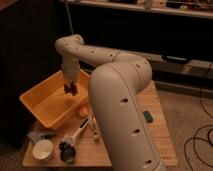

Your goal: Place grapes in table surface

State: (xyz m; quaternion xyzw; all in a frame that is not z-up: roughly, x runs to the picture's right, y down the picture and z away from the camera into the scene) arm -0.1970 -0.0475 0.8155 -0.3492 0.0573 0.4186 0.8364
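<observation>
My gripper (70,89) hangs from the white arm over the yellow bin (37,102) at the table's left. It points straight down, above the bin's floor. A small dark bumpy lump, the grapes (70,91), sits between its fingertips, and the gripper is shut on it. The table surface (156,134) is light tan wood. It runs under the bin and out to the right past my big white forearm, which hides its middle.
An orange fruit (83,111) lies just off the bin's near right side. In front of the bin sit a white cup (43,149), a dark brush (67,149) and a pale utensil (94,128). A small green item (148,116) lies at the right. Dark shelving stands behind.
</observation>
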